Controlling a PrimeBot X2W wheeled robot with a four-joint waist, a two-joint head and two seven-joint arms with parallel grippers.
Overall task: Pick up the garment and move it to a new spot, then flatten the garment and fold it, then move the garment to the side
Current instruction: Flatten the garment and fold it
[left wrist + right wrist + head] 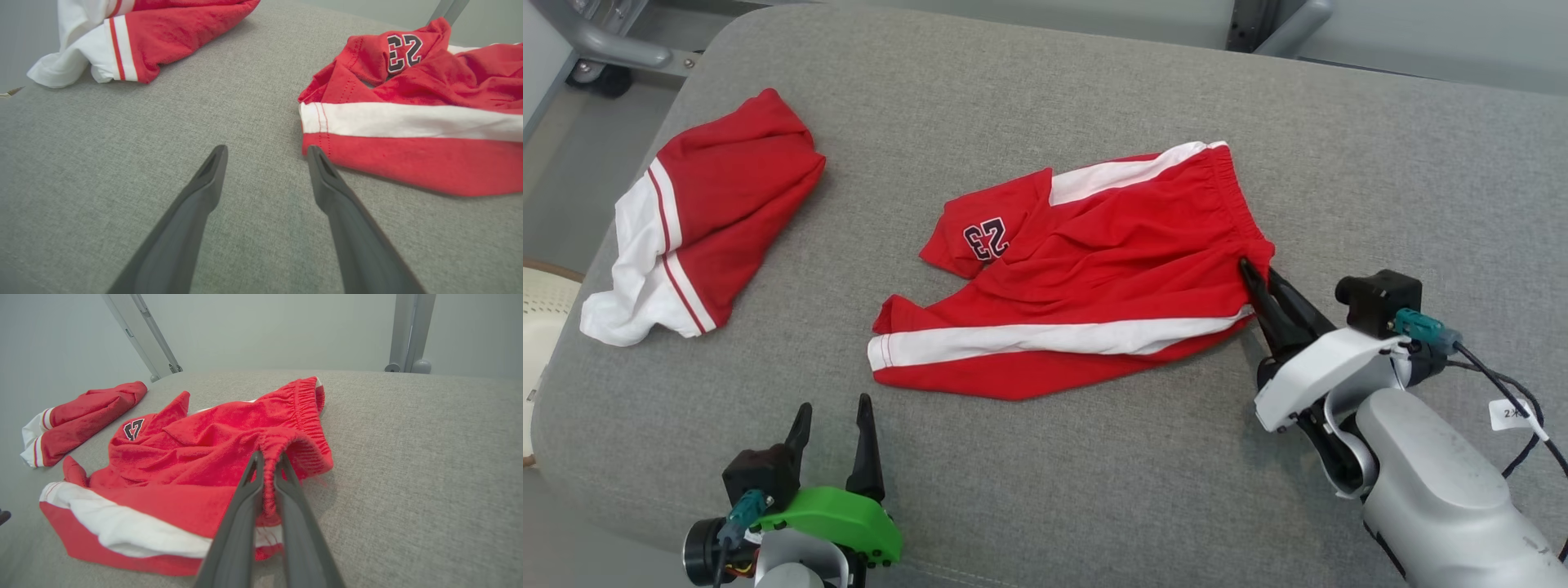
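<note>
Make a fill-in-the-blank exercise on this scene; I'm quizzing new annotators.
The right gripper is shut on the ____ of the shorts.
The number printed on the shorts is ____.
The left gripper is ____, holding nothing.
In the head view, the other red-and-white garment lies to the shorts' ____.
Missing words: waistband; 23; open; left.

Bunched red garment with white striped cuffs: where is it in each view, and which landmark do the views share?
Head view: at the upper left of the grey fabric cushion, the bunched red garment lies left of the red white-striped shorts.
Left wrist view: the garment sits in the top left corner.
Right wrist view: the garment sits at the left edge, mid-height.
Shared landmark: the black 23 print on the shorts.
</note>
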